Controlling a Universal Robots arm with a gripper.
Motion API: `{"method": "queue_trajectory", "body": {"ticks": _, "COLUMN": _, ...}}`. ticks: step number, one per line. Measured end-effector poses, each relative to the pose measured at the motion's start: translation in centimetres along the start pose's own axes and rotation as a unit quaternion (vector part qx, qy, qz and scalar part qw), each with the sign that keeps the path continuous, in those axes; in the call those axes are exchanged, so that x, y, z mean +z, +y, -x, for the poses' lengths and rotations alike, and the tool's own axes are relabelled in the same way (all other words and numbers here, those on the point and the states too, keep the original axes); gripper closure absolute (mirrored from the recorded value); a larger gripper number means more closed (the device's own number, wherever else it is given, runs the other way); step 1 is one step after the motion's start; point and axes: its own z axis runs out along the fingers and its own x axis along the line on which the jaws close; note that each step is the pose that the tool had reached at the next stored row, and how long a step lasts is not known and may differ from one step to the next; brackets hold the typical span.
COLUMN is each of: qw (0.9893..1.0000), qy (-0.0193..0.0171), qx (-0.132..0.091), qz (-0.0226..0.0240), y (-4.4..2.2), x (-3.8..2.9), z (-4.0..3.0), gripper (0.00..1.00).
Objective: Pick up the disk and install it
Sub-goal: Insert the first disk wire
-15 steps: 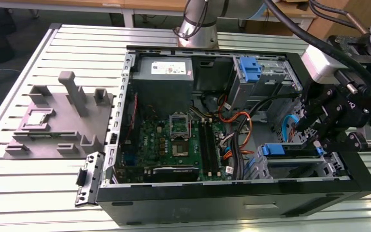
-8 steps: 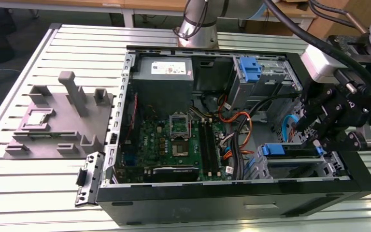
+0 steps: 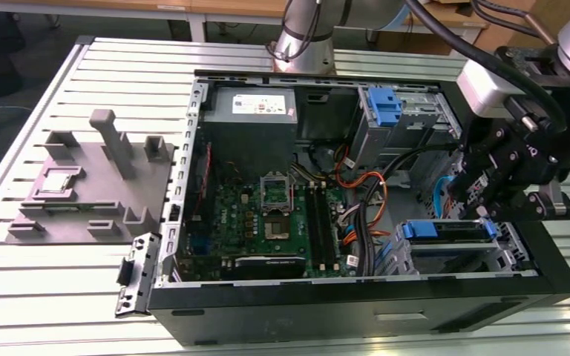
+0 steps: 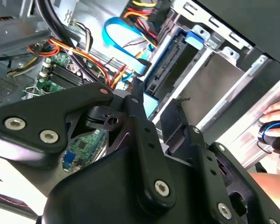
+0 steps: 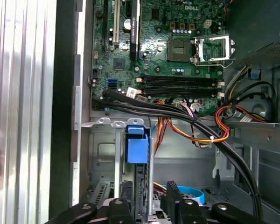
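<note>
In drive bay, disk edge-on, blue carrier framing it (black connector edge); gripper apart, straddling it.

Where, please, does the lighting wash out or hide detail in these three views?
Exterior view: the slatted table glares pale, and the gripper reads as a dark mass. Second wrist view: a patch beside the gripper's linkage is blown out white. First wrist view: the motherboard is evenly lit; the table slats glare.

Fixture on table, exterior view's left of case — disk apparently in bay.
</note>
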Motion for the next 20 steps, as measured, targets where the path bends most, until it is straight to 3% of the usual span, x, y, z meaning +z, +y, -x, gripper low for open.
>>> {"method": "queue_trajectory", "body": {"ticks": 6, "qw": 1.0000, "qy": -0.0022, "qx": 0.000, "qz": 0.0000, "y": -0.01, "x": 0.16, "z": 0.70, "gripper": 0.58}}
{"method": "queue_trajectory", "body": {"ticks": 12, "qw": 1.0000, "qy": -0.0057, "qx": 0.000, "qz": 0.0000, "y": -0.16, "x": 0.40, "z": 0.76, "gripper": 0.58}}
{"method": "queue_trajectory", "body": {"ticks": 20, "qw": 1.0000, "qy": -0.0096, "qx": 0.000, "qz": -0.0001, "y": -0.94, "x": 0.62, "z": 0.75, "gripper": 0.58}}
